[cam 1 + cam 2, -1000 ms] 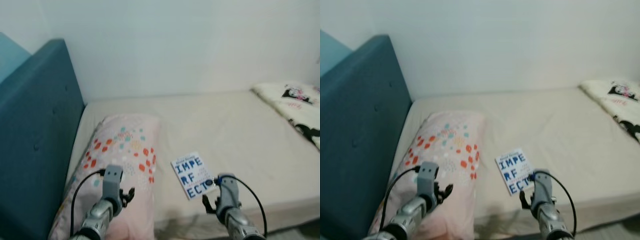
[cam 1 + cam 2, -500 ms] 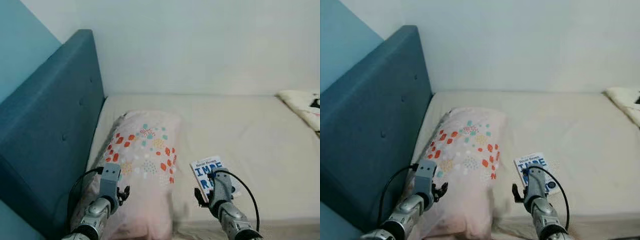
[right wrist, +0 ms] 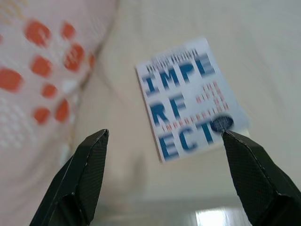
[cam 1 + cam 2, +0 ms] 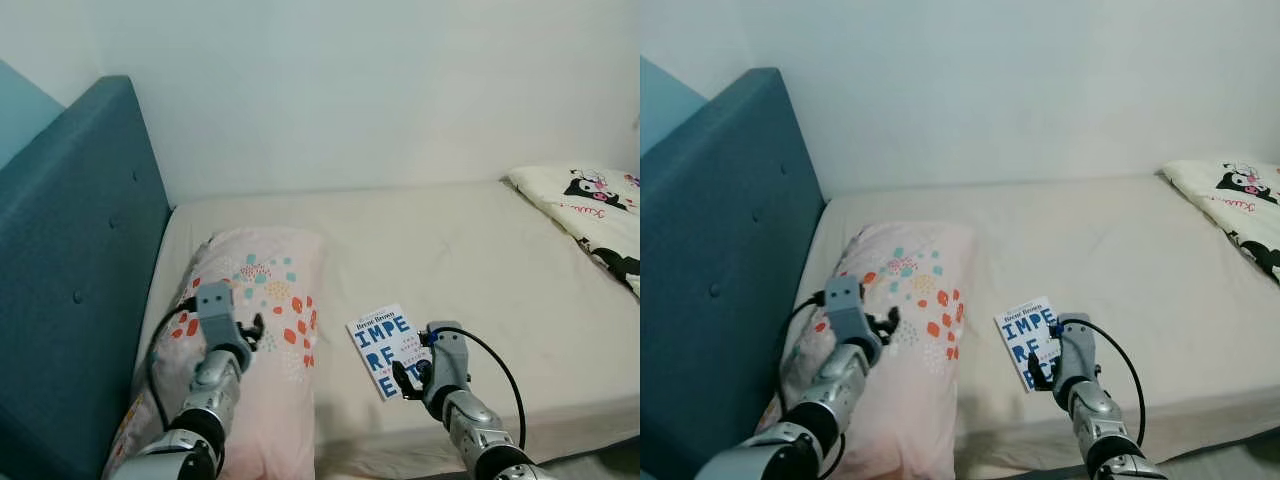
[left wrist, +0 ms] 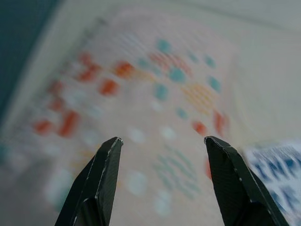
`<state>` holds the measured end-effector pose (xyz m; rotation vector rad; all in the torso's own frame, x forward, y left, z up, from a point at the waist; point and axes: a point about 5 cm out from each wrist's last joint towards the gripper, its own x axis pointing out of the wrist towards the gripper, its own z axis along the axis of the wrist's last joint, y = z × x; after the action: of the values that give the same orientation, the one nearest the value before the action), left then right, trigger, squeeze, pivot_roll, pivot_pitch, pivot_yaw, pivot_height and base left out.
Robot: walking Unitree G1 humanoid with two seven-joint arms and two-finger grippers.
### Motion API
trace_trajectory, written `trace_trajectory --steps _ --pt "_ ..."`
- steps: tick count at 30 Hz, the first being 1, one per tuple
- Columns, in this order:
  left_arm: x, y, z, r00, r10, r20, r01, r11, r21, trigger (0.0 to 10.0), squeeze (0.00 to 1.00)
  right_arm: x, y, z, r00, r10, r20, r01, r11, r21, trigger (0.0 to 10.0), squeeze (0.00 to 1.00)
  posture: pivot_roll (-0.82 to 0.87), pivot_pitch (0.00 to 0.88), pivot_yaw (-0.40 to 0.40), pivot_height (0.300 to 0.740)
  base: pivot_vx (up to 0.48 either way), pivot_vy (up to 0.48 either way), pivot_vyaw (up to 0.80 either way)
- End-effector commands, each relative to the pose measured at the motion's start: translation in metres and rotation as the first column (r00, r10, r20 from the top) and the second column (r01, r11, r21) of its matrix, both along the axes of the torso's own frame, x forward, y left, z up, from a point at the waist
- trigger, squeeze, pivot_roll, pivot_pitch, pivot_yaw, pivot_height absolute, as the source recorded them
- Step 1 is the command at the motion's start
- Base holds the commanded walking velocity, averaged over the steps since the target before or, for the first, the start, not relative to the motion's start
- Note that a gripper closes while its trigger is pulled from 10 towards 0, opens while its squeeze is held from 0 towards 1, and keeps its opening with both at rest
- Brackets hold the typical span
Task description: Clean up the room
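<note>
Bed (image 4: 480, 260): beige sheet, running along a pale wall; near edge at the bottom of the head views, with floor just visible at the lower right corner. A wide stretch of bare sheet lies between the pillow and the patterned bedding.
Headboard (image 4: 70, 270): teal, upholstered, buttoned; stands upright at the robot's left end of the bed, close beside the pillow.
Pillow (image 4: 255, 330): pale pink with red, teal and orange spots; long axis running from the near edge toward the wall, lying next to the headboard.
Bedding (image 4: 590, 215): cream, with black cartoon print, bunched at the far right end of the bed, well apart from the book.
Book (image 4: 388, 348): white cover with large blue letters, lying flat on the sheet just right of the pillow and near the bed's front edge; long axis slightly skewed, top edge pointing toward the wall and a little left.
Left gripper (image 5: 162, 181): arm raised forward over the near half of the pillow; fingers spread wide, nothing between them; view blurred, so height above the pillow is unclear.
Right gripper (image 3: 167, 181): arm extended high over the front edge of the bed, at the book's near right corner; fingers spread wide, the book seen between them, not gripped.
</note>
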<state>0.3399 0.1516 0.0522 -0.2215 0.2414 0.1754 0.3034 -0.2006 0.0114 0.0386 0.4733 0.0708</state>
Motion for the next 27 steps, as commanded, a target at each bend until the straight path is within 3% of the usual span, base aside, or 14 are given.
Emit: trace_trajectory --steps 1,6,13,16,24,27 --pt "0.002 0.007 0.003 1.000 0.022 0.006 -0.022 0.999 0.044 10.0 0.00 0.006 0.000 0.009 0.999 0.006 0.049 -0.007 1.000 0.018 10.0 0.00 0.01 0.000 -0.020 0.680 0.000 0.000 0.00" --pt "-0.006 0.016 -0.008 0.998 0.029 -0.056 -0.021 0.989 0.147 10.0 0.00 0.017 -0.003 0.026 0.991 0.005 0.135 -0.013 0.998 0.062 10.0 0.00 0.00 0.000 -0.013 0.660 0.000 0.000 0.00" --pt "-0.011 0.026 -0.013 0.996 0.057 -0.074 -0.043 0.982 0.185 10.0 0.00 0.030 -0.008 0.053 0.962 -0.018 0.271 -0.027 0.986 0.162 10.0 0.00 0.00 0.000 -0.011 0.630 0.000 0.000 0.00" --pt "-0.005 0.031 -0.004 0.997 0.063 -0.034 -0.056 0.980 0.189 10.0 0.00 0.037 -0.008 0.069 0.940 -0.024 0.342 -0.056 0.974 0.221 10.0 0.00 0.00 0.000 -0.011 0.610 0.000 0.000 0.00" --pt "0.010 0.022 0.021 0.996 -0.029 0.083 0.010 0.975 0.223 10.0 0.00 0.041 -0.006 0.086 0.907 -0.034 0.419 -0.094 0.955 0.281 10.0 0.00 0.00 0.000 -0.010 0.580 0.000 0.000 0.00" --pt "0.024 0.014 0.049 0.976 -0.104 0.194 0.045 0.957 0.287 10.0 0.00 0.039 -0.001 0.096 0.885 -0.027 0.466 -0.138 0.939 0.315 10.0 0.00 0.00 0.013 -0.001 0.560 0.000 0.000 0.00"
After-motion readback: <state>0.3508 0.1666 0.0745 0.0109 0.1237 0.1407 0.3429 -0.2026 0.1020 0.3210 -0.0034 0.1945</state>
